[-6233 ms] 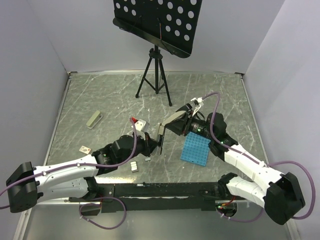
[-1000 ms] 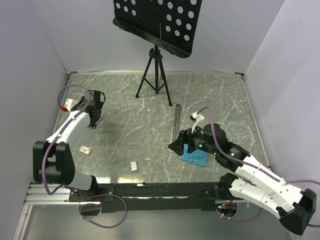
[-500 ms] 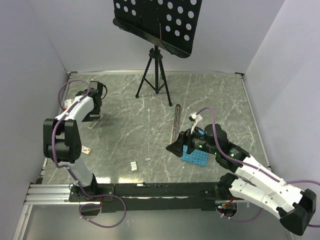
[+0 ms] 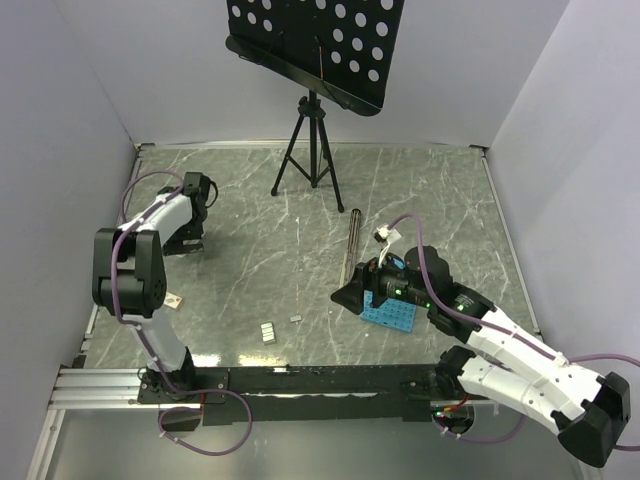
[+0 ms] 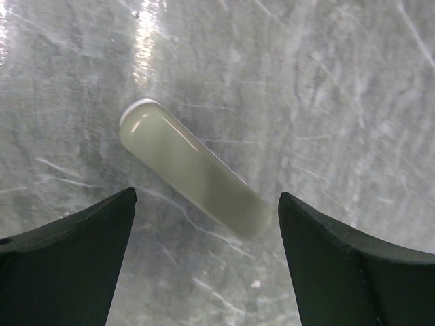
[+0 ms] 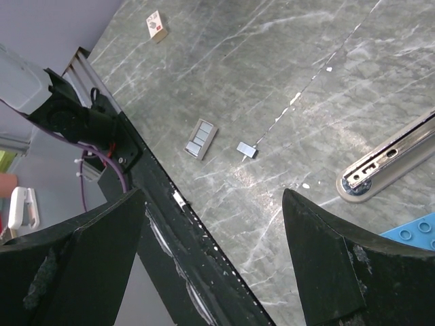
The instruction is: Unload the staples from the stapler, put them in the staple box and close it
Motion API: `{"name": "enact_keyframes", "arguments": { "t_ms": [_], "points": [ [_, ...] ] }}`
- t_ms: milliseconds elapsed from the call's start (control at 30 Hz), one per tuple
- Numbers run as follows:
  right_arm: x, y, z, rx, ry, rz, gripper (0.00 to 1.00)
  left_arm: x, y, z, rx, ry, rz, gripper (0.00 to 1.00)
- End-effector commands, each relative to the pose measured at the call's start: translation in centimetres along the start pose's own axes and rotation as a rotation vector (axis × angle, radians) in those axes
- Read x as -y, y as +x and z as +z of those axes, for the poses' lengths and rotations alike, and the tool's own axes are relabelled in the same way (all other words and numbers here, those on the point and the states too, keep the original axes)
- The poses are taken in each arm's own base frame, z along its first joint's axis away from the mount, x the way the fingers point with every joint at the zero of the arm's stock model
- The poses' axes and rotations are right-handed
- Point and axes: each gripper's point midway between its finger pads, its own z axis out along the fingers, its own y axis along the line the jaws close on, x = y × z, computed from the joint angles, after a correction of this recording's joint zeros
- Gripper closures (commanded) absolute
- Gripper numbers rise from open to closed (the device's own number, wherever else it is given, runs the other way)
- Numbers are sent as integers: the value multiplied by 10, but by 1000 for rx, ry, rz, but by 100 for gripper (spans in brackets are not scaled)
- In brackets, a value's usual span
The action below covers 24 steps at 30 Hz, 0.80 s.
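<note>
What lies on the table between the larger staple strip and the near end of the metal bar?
A smaller staple strip, nearer the larger staple strip than the metal bar; the right wrist view shows it.
</note>
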Motion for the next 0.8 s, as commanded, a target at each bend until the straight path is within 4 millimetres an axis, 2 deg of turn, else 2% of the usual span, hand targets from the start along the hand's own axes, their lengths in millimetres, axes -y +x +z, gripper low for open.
{"name": "enact_keyframes", "arguments": {
  "t_ms": [0, 200, 300, 333, 433, 500, 567, 633, 667, 733, 767],
  "points": [
    [-10, -21, 3, 60, -30, -45, 12, 2, 0, 5, 32, -39, -6, 11],
    [-9, -19, 9, 35, -29, -45, 12, -7, 14, 9, -25, -76, 12, 14],
    [-9, -18, 10, 31, -34, -33, 12, -17, 13, 8, -26, -90, 28, 23],
    [-10, -19, 9, 34, -38, -33, 12, -19, 14, 7, -27, -87, 36, 33],
    [-11, -19, 9, 36, -41, -26, 12, -26, 13, 2, -36, -72, 67, 51],
    [-9, -16, 10, 31, -35, -17, 12, -29, 12, -3, -46, -57, 97, 56],
    [-7, -14, 11, 28, -26, -9, 12, -32, 13, -6, -67, -46, 128, 69],
    [-4, -10, 13, 22, -22, -15, 12, -23, 17, -14, -106, 23, 195, 83],
    [-3, -8, 14, 18, -24, -22, 11, -25, 20, -16, -122, 37, 236, 87],
    [7, -6, 14, 11, 26, -18, 11, -26, 24, -26, -158, 77, 342, 99],
    [8, -6, 14, 3, 37, -16, 11, -27, 23, -33, -166, 96, 366, 99]
  ]
}}
